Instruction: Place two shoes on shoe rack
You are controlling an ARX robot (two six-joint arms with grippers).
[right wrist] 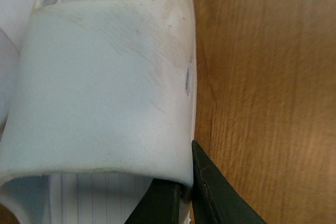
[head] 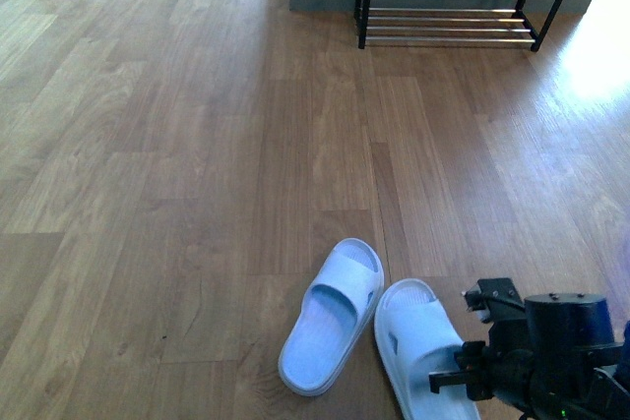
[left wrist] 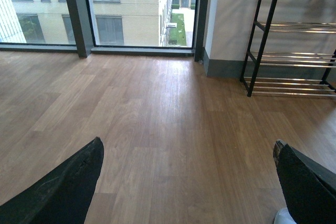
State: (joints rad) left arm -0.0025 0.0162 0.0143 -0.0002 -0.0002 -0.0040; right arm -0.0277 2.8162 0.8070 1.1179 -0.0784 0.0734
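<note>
Front view: two pale-blue slide sandals (head: 332, 320)

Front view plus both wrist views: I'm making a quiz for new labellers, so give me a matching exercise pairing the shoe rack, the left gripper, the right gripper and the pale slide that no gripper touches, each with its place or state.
Column one:
1. shoe rack
2. left gripper
3. right gripper
4. untouched slide

Column two:
A. jaws closed on the other slide's strap edge
B. flat on the wooden floor, beside its twin
C. against the far wall
D. jaws wide apart, nothing between

Pairs: 1-C, 2-D, 3-A, 4-B.
</note>
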